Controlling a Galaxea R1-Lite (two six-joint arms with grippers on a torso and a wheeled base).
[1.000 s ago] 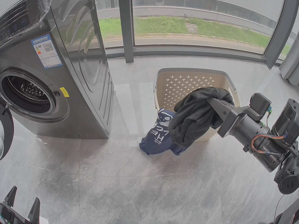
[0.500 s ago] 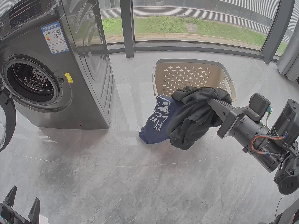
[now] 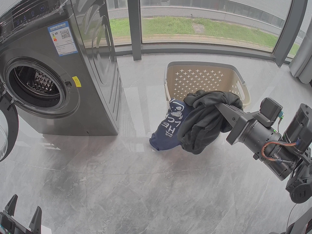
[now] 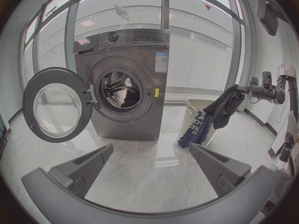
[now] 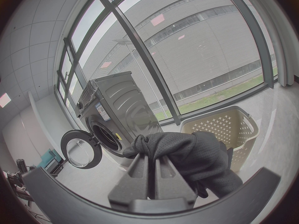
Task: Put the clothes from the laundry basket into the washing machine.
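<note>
The grey washing machine [image 3: 61, 65] stands at the left with its round door [image 3: 8, 130] swung open and the drum [image 3: 37, 83] bare. The beige laundry basket [image 3: 208, 77] sits on the floor to its right. My right gripper [image 3: 218, 107] is shut on a black garment [image 3: 203, 124], holding it up over the basket's front edge. A navy printed shirt [image 3: 169, 129] hangs over the basket's front rim down to the floor. My left gripper [image 3: 26, 205] is low at the near left, open and holding nothing. In the right wrist view the fingers [image 5: 141, 168] pinch the black garment [image 5: 187, 153].
Glossy grey floor [image 3: 130, 186] stretches between the machine and the basket. A glass window wall [image 3: 201, 20] with a dark post [image 3: 134, 20] runs behind. The open door [image 4: 56, 105] juts out in front of the machine's left side. A curtain [image 3: 304, 65] hangs at the far right.
The whole head picture has shifted, so the camera moved; machine and basket now sit further right in it. The right gripper keeps its hold on the black garment. The left gripper is unchanged.
</note>
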